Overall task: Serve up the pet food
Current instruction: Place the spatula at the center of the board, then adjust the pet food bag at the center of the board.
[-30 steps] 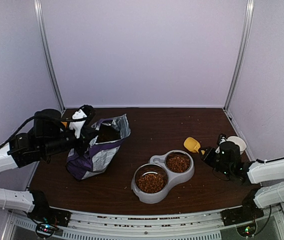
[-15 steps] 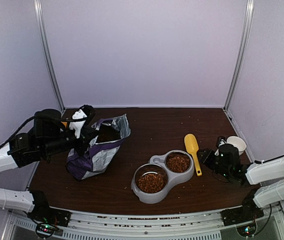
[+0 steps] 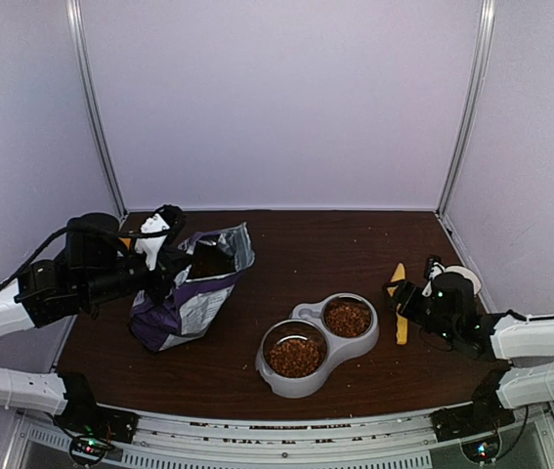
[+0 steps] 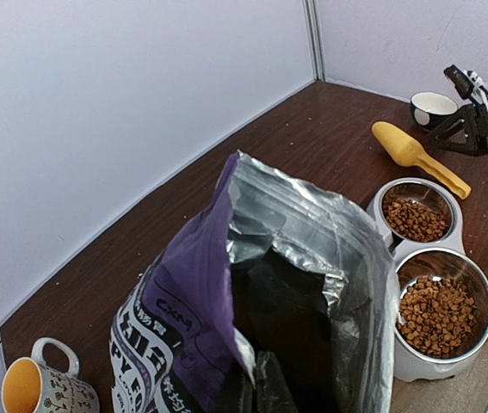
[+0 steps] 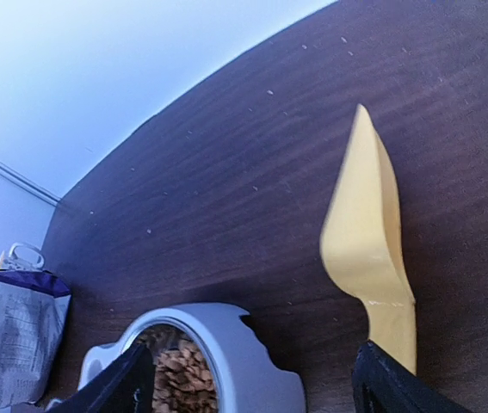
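From where I stand, the grey plastic double bowl (image 3: pixel 308 383) sits near the front edge of the dark wooden table (image 3: pixel 296 244), right of the middle. Both of its round steel cups hold the pet food (image 3: pixel 295 356) — small reddish-brown dry pellets, heaped loosely. Toward the left edge a purple-and-white foil bag (image 3: pixel 189 298) stands open with its silver lining showing. Its inside is too dark to make out. On its side I can read only large white letters ending in "PY"; the smaller print is blurred. The left gripper (image 3: pixel 172 266) is pinched together on the bag's rim. A yellow plastic scoop (image 4: pixel 411 153) stands on edge on the table just right of the bowl, its handle beside the right gripper (image 3: pixel 401 299), whose fingers (image 5: pixel 123 387) are spread wide with nothing clamped. A dark cup (image 4: pixel 433 107) with a white inside sits by the right edge. A patterned mug (image 4: pixel 46 394) — yellow inside — stands behind the bag.
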Controlling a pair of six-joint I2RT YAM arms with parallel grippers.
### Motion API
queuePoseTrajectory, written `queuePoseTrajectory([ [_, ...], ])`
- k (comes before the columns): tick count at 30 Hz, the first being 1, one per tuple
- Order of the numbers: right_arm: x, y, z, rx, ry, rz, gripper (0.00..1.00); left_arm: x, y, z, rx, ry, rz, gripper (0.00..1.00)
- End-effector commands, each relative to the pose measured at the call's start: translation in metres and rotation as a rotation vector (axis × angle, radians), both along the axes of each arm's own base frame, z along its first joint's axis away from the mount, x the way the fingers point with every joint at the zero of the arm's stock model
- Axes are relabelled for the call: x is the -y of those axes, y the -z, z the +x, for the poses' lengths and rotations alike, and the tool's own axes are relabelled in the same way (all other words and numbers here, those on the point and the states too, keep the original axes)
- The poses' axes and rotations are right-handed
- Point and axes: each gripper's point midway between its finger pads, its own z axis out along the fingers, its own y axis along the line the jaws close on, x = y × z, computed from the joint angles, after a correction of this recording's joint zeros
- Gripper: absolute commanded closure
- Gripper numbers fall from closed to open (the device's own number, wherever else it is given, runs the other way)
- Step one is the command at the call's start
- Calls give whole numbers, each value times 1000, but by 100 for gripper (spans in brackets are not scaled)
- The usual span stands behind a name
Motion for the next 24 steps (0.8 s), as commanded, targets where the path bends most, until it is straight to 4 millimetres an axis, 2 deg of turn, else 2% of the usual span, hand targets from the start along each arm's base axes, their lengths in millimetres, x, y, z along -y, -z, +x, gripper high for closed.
queuePoseTrajectory([
  [1,-15,-59,6,71,-114,-88,19,-3,-38,4,90,-23,-71,100],
  [4,-27,-97,6,91,-178,-91,19,-3,-39,4,94,-23,-70,100],
  [7,-51,-133,2,118,-266,-37,21,-4,-39,4,97,-23,-68,100],
  [11,-97,-173,-7,155,-397,30,21,-4,-39,4,98,-23,-66,100],
  [13,-123,-182,-11,136,-456,22,21,-4,-40,3,99,-22,-66,100],
  [14,-138,-197,-13,148,-487,22,22,-4,-40,3,99,-20,-66,100],
  [16,-170,-205,-23,140,-574,9,25,-4,-41,2,100,-17,-68,100],
  [19,-214,-216,-40,144,-685,6,36,-2,-40,1,97,0,-67,100],
  [22,-244,-216,-43,146,-729,-1,40,0,-40,-1,93,13,-62,100],
  [24,-258,-209,-39,122,-736,-25,43,0,-40,-1,93,15,-62,100],
])
